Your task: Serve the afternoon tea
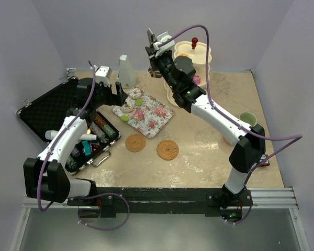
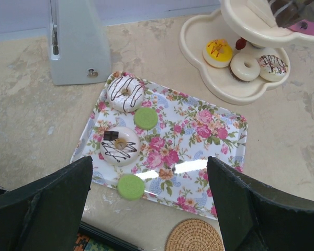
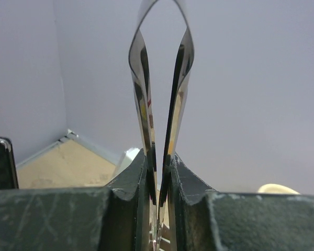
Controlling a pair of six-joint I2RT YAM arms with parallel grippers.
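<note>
The left arm reaches forward over the table (image 1: 199,157). Its end effector (image 2: 149,167) is spread wide and hovers above the left edge of a floral tray (image 2: 209,157), holding nothing. The right arm stretches up and away, its end effector (image 3: 158,172) pressed together on metal tongs (image 3: 159,104) whose looped end points upward, beside the top of the cream three-tier stand (image 1: 205,52).

The tray holds two white donuts with chocolate drizzle (image 2: 125,93) (image 2: 119,144) and two flat green rounds (image 2: 145,118) (image 2: 131,186). On the stand's bottom tier sit a yellow cake (image 2: 218,52), a plain white donut (image 2: 245,65) and a drizzled donut (image 2: 272,67). Two woven coasters (image 1: 135,143) (image 1: 167,149) lie bare on the table near the tray. A green mug (image 1: 247,119) stands at the right.
</note>
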